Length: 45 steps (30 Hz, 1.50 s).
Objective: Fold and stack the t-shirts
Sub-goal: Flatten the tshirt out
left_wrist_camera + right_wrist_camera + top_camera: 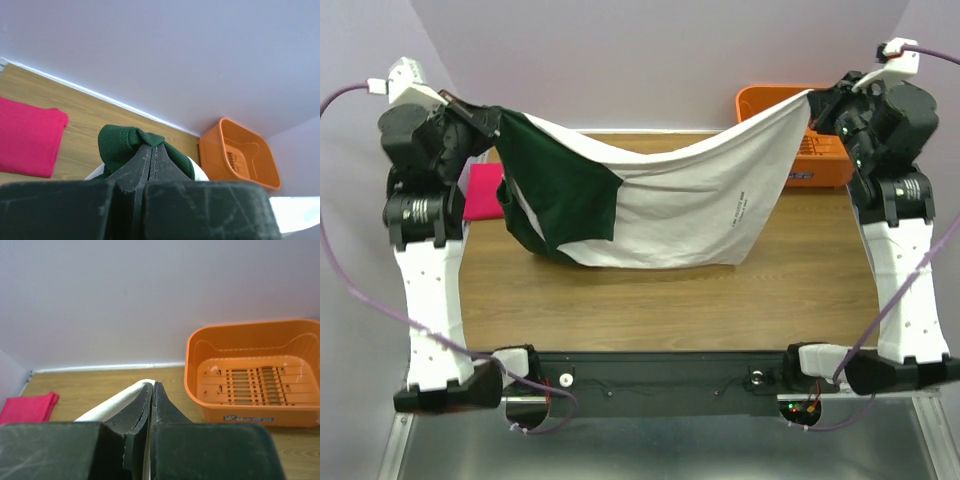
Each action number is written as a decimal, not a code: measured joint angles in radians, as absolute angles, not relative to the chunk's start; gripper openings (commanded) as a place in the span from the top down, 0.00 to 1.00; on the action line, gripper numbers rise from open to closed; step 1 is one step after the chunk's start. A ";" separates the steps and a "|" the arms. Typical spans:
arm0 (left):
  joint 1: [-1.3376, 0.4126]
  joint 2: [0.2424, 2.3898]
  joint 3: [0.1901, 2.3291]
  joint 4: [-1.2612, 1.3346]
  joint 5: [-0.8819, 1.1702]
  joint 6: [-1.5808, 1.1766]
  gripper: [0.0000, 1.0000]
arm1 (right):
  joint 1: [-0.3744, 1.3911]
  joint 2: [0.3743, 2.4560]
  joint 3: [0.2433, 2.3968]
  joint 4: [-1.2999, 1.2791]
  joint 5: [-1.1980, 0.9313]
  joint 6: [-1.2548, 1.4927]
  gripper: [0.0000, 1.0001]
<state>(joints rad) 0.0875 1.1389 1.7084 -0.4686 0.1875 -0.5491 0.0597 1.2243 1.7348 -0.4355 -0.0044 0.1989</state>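
Our left end effector [488, 122], right end effector [817, 102] grip white-green t-shirt [690, 200] | print unreadable | pink t-shirt [485, 192] 9 o'clock, wooden tabletop [670, 300]

Two matching arms on show: the left arm [430, 300] and right arm [905, 290] wear white shells dotted with small screws, under chunky black joints. Purple cables [348, 92] trail from white wrist cameras [405, 80]. The left claw [152, 147] and right claw [152, 386] are matte black and scuffed.
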 measured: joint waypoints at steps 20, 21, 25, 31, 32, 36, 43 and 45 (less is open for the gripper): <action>0.087 1.640 2.239 -0.266 0.482 -0.749 1.00 | 0.060 1.497 2.030 -0.353 -0.115 0.231 0.99; 0.087 1.607 2.202 -0.229 0.491 -0.752 1.00 | 0.060 1.470 2.016 -0.336 -0.121 0.229 0.99; 0.087 1.406 1.921 -0.135 0.495 -0.741 1.00 | 0.060 1.338 1.880 -0.282 -0.147 0.204 0.99; 0.087 1.131 1.316 -0.072 0.442 -0.700 1.00 | 0.059 1.134 1.467 -0.248 -0.227 0.178 0.99; 0.088 1.102 1.198 -0.084 0.439 -0.697 1.00 | 0.059 1.114 1.391 -0.239 -0.241 0.180 0.99; 0.088 1.086 0.859 -0.135 0.407 -0.686 1.00 | 0.059 1.065 1.079 -0.257 -0.280 0.231 0.99; 0.091 0.905 0.597 -0.325 0.317 -0.654 0.99 | 0.058 0.950 0.734 -0.357 -0.284 0.393 0.99; 0.092 0.866 0.577 -0.311 0.290 -0.652 0.94 | 0.058 0.931 0.690 -0.367 -0.279 0.432 0.99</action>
